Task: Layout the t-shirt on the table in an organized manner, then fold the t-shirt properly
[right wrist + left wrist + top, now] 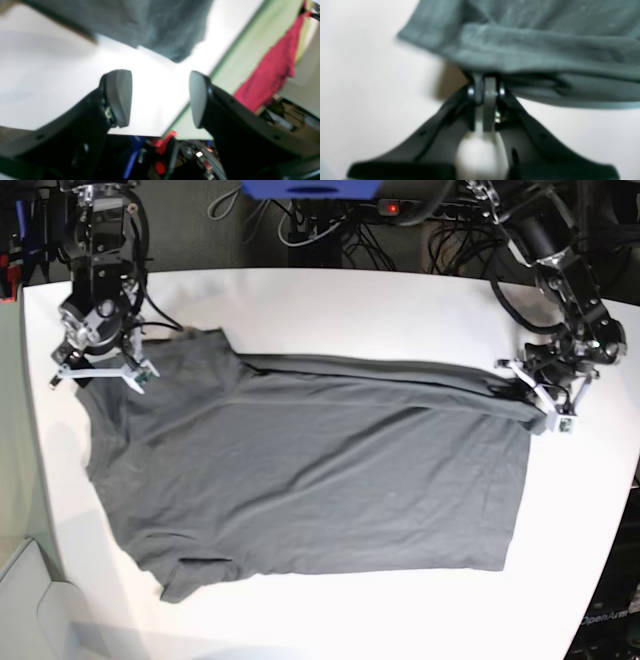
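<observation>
Left arm pinching the shirt hem, right arm hanging free.
Left wrist view: my left gripper (486, 86) has its fingers pressed together on a bunched edge of the t-shirt (532, 47), which fills the frame from 11 to 3 o'clock over the white table (370, 100). Right wrist view: my right gripper (160, 97) has its fingers spread on nothing; the shirt lies at 12 o'clock. Base view: the t-shirt (320, 470) lies spread across the table (330, 300), a folded band along its far edge, left gripper (532, 392) at 3 o'clock, right gripper (100, 365) at 10 o'clock.

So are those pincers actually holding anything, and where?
The left pincer is shut on the t-shirt, pinching its folded edge at one corner. The right pincer is open, holding nothing.
</observation>
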